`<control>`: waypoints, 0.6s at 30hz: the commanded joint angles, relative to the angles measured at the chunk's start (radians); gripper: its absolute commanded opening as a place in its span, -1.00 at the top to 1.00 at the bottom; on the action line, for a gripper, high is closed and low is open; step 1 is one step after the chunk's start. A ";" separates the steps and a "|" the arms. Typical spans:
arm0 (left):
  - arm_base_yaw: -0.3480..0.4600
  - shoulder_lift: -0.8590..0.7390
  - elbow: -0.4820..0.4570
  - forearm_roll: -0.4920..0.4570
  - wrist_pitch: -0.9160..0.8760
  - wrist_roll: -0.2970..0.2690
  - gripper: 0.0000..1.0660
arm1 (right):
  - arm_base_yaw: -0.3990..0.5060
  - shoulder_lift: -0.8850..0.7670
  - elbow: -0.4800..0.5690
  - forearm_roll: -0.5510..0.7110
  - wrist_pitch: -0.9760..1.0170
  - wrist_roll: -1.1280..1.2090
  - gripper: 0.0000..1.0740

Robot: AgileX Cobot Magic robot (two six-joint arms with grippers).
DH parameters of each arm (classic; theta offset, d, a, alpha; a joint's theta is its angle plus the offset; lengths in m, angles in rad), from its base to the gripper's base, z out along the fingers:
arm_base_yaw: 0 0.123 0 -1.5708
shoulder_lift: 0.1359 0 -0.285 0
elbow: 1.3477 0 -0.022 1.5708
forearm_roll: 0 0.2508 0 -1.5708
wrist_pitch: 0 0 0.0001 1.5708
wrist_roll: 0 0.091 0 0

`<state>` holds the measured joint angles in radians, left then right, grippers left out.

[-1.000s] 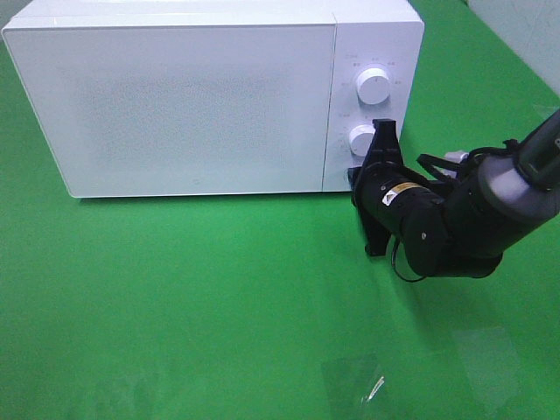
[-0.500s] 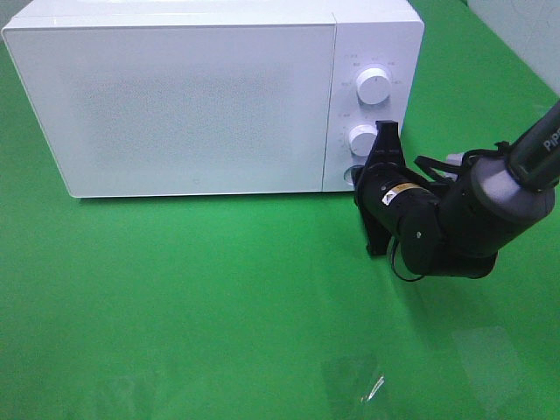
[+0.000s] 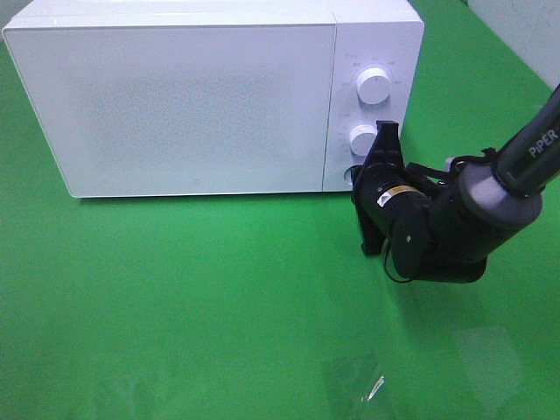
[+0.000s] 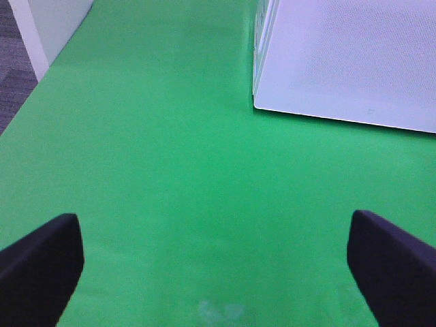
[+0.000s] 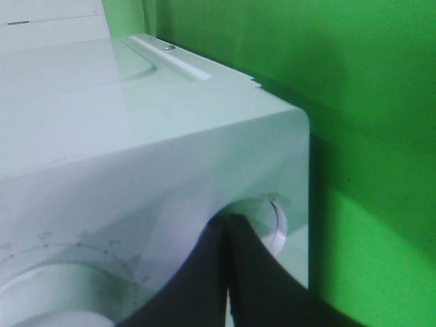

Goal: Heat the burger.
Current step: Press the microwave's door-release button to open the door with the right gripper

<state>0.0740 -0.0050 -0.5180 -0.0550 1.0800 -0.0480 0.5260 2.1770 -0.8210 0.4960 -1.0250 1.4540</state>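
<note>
- The left gripper (image 4: 216, 267) is out of the overhead camera's sight. Its own wrist camera shows the two dark fingers spread wide with nothing between them, hanging over bare green tabletop (image 3: 219, 306) near the left front corner of the oven.
- The white box-shaped microwave oven (image 3: 175, 96) stands toward the far edge of the tabletop with its frosted door shut flush.
- The burger is not visible in any view. It may be behind that door, but I cannot tell through the panel.
- On the control strip at the oven's right end are an upper white dial (image 3: 374, 85) and a lower white dial (image 3: 362, 138). Below them is a small round white button (image 5: 276, 228) by the bottom right corner.
- The right gripper (image 5: 228, 228) has its jaws pressed together and holds nothing. Its black tip is up against that round button, beside the lower dial.
- To my eye the step in hand is working the controls, most likely pushing the button. I cannot tell whether it releases the door or starts the oven.
- If it is the door release, the next move calls for a firm, straight push, then pulling the tip back clear.
- The bulky black right arm (image 3: 455, 219) crowds the oven's front right corner. If the door swings out, it would sweep the tabletop in front of the oven.
- The front half of the tabletop is open green, with room there for either arm to retreat.
</note>
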 commanded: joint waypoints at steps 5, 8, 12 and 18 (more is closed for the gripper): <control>0.002 -0.016 0.001 -0.006 -0.017 0.000 -0.88 | -0.026 -0.022 -0.088 0.087 -0.333 0.016 1.00; 0.002 -0.016 0.001 -0.006 -0.017 0.000 -0.88 | -0.038 -0.022 -0.134 0.090 -0.356 -0.010 1.00; 0.002 -0.016 0.001 -0.006 -0.017 0.000 -0.88 | -0.046 -0.021 -0.161 0.089 -0.367 -0.033 1.00; 0.002 -0.016 0.001 -0.006 -0.017 0.000 -0.88 | -0.063 -0.007 -0.196 0.091 -0.407 -0.049 1.00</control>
<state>0.0740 -0.0050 -0.5180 -0.0550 1.0800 -0.0480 0.5280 2.1820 -0.9090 0.6120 -0.8980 1.4200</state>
